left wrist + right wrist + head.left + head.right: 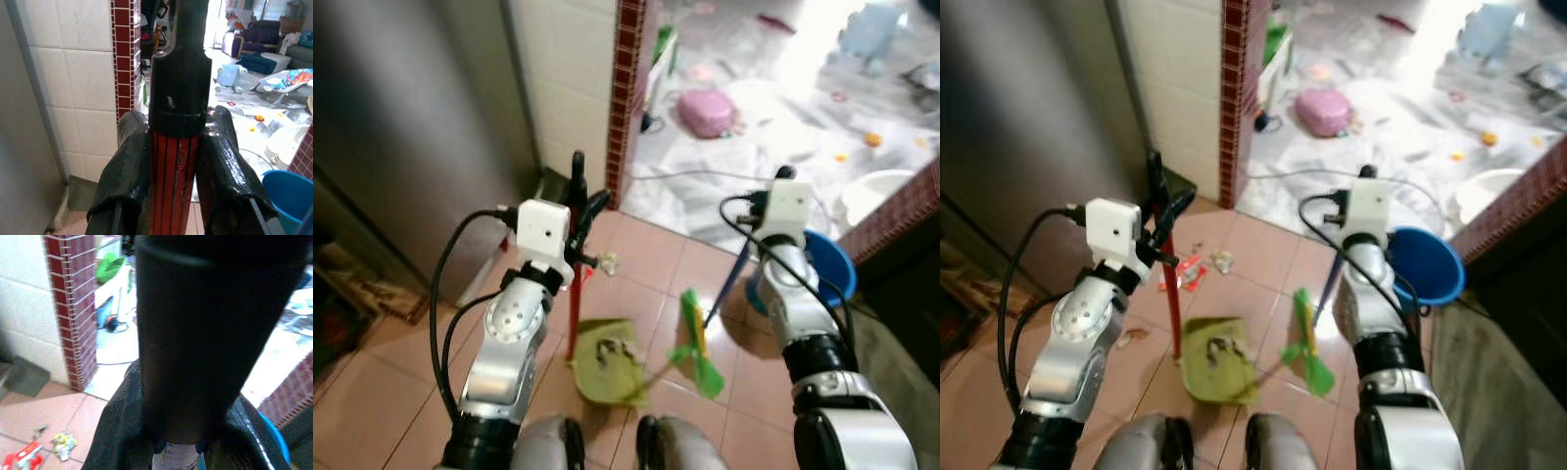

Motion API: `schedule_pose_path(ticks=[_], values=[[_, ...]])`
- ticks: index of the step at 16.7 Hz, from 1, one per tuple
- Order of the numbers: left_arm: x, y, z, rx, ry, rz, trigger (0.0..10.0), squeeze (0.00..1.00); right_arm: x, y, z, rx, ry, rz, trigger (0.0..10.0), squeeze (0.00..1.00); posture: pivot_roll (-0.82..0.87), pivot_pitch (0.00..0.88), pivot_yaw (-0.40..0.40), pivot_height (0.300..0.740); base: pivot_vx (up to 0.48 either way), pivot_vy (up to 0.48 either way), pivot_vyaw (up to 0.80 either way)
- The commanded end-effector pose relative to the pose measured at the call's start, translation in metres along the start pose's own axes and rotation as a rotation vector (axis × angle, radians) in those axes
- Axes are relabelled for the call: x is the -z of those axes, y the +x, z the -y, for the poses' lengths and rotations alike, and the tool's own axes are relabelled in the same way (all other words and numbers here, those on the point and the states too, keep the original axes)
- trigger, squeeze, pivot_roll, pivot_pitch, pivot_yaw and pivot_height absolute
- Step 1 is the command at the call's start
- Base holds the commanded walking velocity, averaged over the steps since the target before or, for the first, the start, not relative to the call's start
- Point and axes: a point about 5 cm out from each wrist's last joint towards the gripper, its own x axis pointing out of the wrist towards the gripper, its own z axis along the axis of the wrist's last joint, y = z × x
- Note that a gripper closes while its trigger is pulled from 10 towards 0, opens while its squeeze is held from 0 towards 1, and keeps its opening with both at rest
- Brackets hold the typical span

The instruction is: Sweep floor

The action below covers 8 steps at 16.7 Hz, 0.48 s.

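A: Judging by the green dustpan (607, 360) near the robot's feet, how far along is the sweeping?

B: Partly done, I'd say. The pan lies flat on the pink tiled floor (372, 392) and already has some dark scraps in it. The green broom head (697, 343) sits just to its right, bristles toward the pan.

A: And what is left?

B: A red wrapper (1183, 274) and a pale crumpled scrap (1222, 260) lie farther out, near the brick-trimmed doorway, well apart from the pan. A small stain or scrap shows on the tiles to the left too. Those look unswept.

A: How are the tools set?

B: The left tool (171, 161) is clamped on the dustpan's red handle (171, 191), just under its black grip, holding it upright. The right tool (183, 431) is closed around the broom handle (729, 284), which slants down to the left toward the broom head.

A: Anything close by?

B: A blue bucket (827, 269) stands just right of the right arm.
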Motion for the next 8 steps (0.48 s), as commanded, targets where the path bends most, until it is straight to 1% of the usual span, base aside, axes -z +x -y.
schedule_pose_path(ticks=[1,8], values=[[-0.0138,0.0021,0.0032,0.022,-0.029,0.062,10.0,0.0,0.0056,-0.0009,0.0012,0.011,-0.024,-0.03,10.0,0.0,0.0,0.121,-0.044,0.74,0.0,0.0,-0.8],[-0.0155,0.0011,0.0035,0.033,-0.065,0.067,10.0,0.0,0.0078,-0.0019,0.0045,0.019,-0.037,-0.038,10.0,0.0,-0.01,0.124,-0.048,0.74,0.0,0.0,-0.8]])
